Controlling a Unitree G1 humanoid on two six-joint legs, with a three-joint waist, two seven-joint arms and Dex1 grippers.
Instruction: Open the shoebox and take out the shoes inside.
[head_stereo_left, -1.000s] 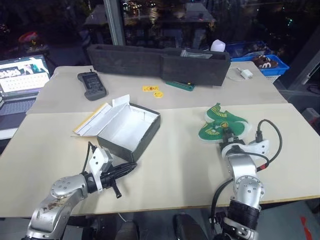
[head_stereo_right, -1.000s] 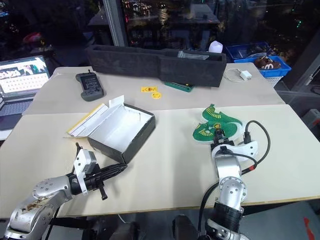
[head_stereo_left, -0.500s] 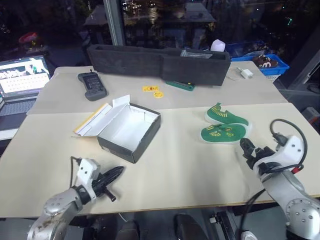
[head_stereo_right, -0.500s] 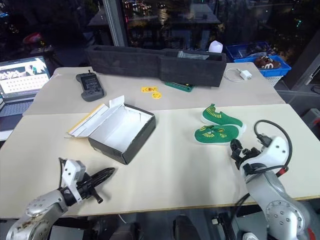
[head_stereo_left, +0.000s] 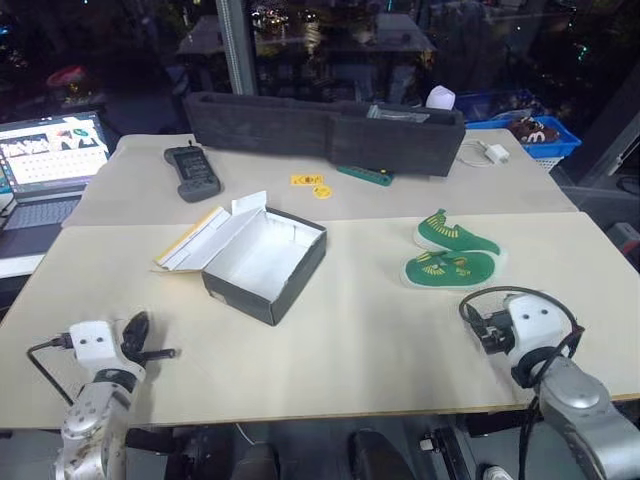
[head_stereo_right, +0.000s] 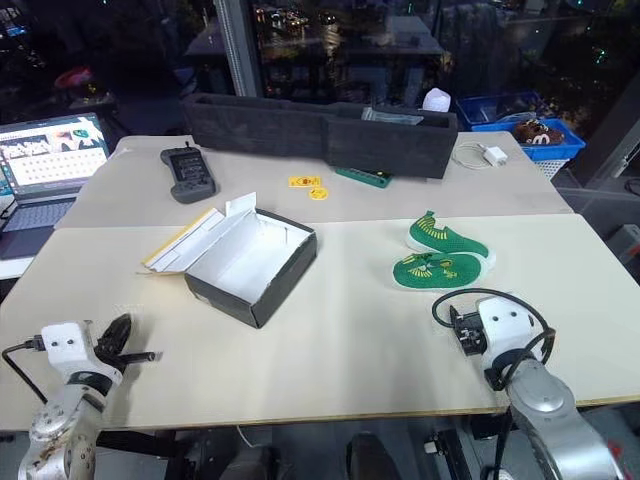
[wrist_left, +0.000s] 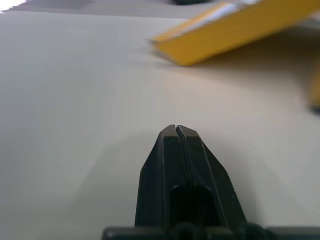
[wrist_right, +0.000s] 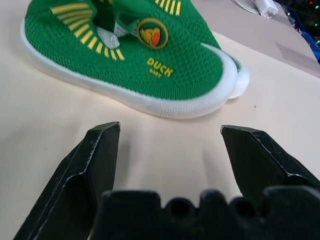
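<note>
Already the 2 shoes (wrist_right: 135, 55) lie on the table (head_stereo_left: 400, 330) just ahead of the right claw (wrist_right: 170, 137), long axes running across its wide, empty jaws. The box (head_stereo_left: 265, 262) stands open and empty ahead of the left claw (wrist_left: 176, 129), which is pinched shut, holding nothing, and farther from them.

So on the table (head_stereo_left: 380, 330) I count one open shoebox (head_stereo_left: 262, 258) and two green shoes (head_stereo_left: 455, 251). Further back there's one long dark foam case (head_stereo_left: 325, 128), one black handheld remote (head_stereo_left: 192, 172) and one open laptop (head_stereo_left: 50, 165). Two small yellow tags (head_stereo_left: 312, 184) too, plus one blue basket (head_stereo_left: 528, 134).
</note>
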